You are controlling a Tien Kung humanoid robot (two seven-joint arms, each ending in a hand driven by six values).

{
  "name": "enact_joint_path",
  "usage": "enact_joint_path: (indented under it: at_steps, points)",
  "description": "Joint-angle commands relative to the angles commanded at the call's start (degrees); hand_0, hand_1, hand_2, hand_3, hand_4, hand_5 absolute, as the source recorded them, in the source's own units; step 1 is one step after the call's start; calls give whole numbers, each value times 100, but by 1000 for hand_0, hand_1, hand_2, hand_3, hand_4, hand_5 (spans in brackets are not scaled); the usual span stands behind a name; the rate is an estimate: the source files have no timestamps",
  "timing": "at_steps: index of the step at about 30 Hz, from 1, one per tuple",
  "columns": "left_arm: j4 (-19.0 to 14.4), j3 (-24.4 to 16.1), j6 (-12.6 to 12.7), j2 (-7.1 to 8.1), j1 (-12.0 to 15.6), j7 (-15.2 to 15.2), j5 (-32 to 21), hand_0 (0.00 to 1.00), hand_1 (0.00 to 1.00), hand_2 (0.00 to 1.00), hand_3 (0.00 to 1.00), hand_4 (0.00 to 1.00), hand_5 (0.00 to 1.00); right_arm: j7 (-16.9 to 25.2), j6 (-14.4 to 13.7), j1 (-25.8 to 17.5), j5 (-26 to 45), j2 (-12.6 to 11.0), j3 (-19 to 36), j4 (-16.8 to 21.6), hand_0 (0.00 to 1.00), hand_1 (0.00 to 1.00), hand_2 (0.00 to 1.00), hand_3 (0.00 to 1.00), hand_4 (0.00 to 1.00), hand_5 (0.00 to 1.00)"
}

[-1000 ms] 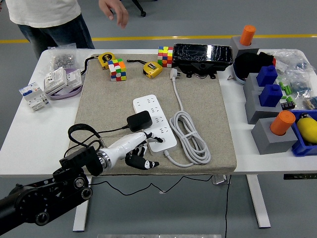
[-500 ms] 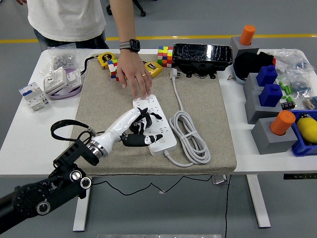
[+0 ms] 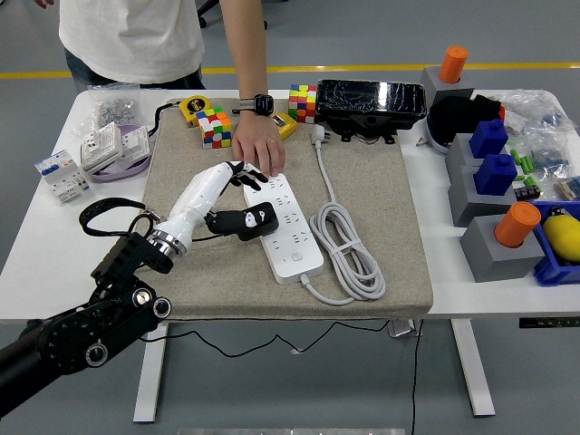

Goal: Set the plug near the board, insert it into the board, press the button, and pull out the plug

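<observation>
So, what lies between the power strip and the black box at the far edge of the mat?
In the head view, the grey cable's plug lies on the mat there, between the power strip and the black box.

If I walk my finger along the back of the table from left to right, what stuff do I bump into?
Bag of small parts → yellow tape measure → colour cube → second colour cube → black box → orange cylinder.
</observation>
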Motion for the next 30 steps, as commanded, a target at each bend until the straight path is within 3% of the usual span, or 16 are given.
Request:
enact_joint_path:
  at_steps: [5, 6, 8, 11, 12, 17, 18, 23, 24, 29, 30]
  points:
    - [147, 93, -267, -25, -44, 364, 88, 742, 766, 731, 784, 998, 296, 1, 0, 0, -1, 1, -3, 2, 574, 631, 614, 546, 887, 421]
    - [165, 117, -307, -26, -43, 404, 93, 719, 712, 675, 771, 998, 308, 1, 1, 1, -2, 2, -2, 1, 574, 630, 612, 546, 886, 420]
    - [182, 148, -347, -30, -36, 448, 70, 719, 712, 675, 771, 998, 308, 0, 2, 0, -3, 3, -1, 2, 574, 630, 612, 546, 886, 420]
    - [220, 212, -357, -49, -25, 473, 33, 719, 712, 675, 771, 998, 308, 1, 1, -3, -2, 3, 1, 1, 574, 630, 612, 546, 886, 420]
    - [231, 225, -353, -55, -25, 482, 31, 596, 615, 578, 670, 998, 304, 1, 1, -5, -2, 2, -2, -1, 574, 631, 612, 545, 885, 420]
    - [354, 314, -237, -108, -92, 503, -65, 596, 615, 578, 670, 998, 304, 1, 1, 0, -3, 2, -3, -1, 574, 631, 612, 545, 885, 420]
    - [372, 328, -230, -114, -105, 506, -77, 435, 444, 481, 538, 782, 116, 2, 1, 1, -2, 2, -3, 0, 572, 630, 612, 546, 885, 419]
    - [490, 420, -223, -164, -162, 524, -196, 435, 444, 481, 538, 782, 116, 3, 0, 8, 0, 0, 0, 4, 572, 630, 612, 546, 885, 419]
    - [507, 430, -232, -177, -166, 543, -214, 374, 389, 435, 523, 652, 37, 2, -1, 7, 1, 0, 0, 2, 573, 631, 612, 546, 885, 419]
    - [525, 441, -210, -203, -173, 532, -244, 374, 389, 435, 523, 652, 37, 1, 1, 2, 2, -1, -5, -1, 573, 631, 612, 546, 885, 419]
    - [521, 437, -193, -203, -171, 508, -248, 345, 360, 404, 505, 596, 2, 1, 1, 1, 0, -1, -5, 0, 573, 630, 611, 545, 885, 418]
